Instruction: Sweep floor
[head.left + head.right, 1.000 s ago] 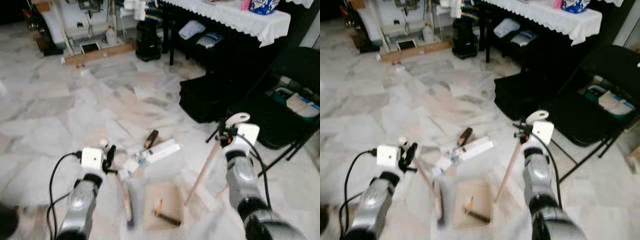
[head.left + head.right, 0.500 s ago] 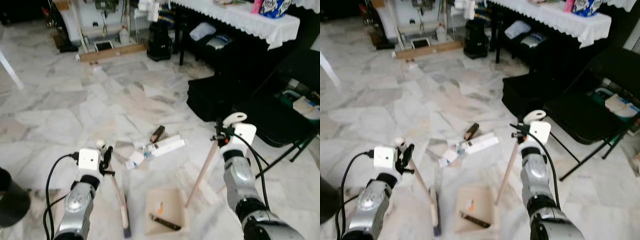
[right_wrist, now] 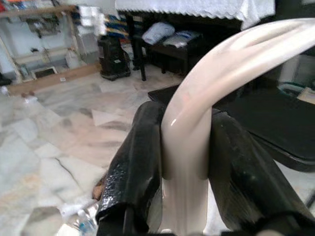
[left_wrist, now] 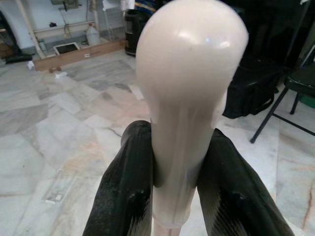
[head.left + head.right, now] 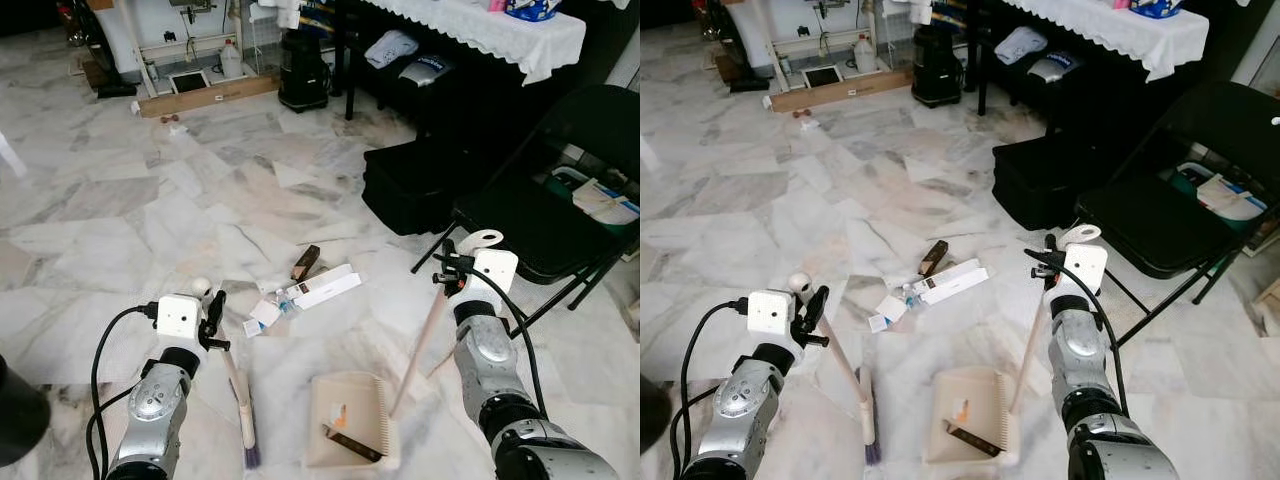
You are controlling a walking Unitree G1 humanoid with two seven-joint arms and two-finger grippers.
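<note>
The left gripper (image 5: 212,318) pinches the cream-handled broom (image 5: 240,410), bristles on the marble floor (image 5: 120,220) at 6 o'clock. The right gripper (image 5: 447,270) clamps the beige plastic dustpan (image 5: 350,435), at 5 o'clock below scattered white litter (image 5: 300,293).

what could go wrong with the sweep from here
The dustpan already holds scraps and sits on its long handle held by the right gripper; a tilt could spill them. The litter, a white box and a brown piece, lies beyond the pan, so the broom in the left gripper might scatter it. The folding chair leg stands close to the right arm.
</note>
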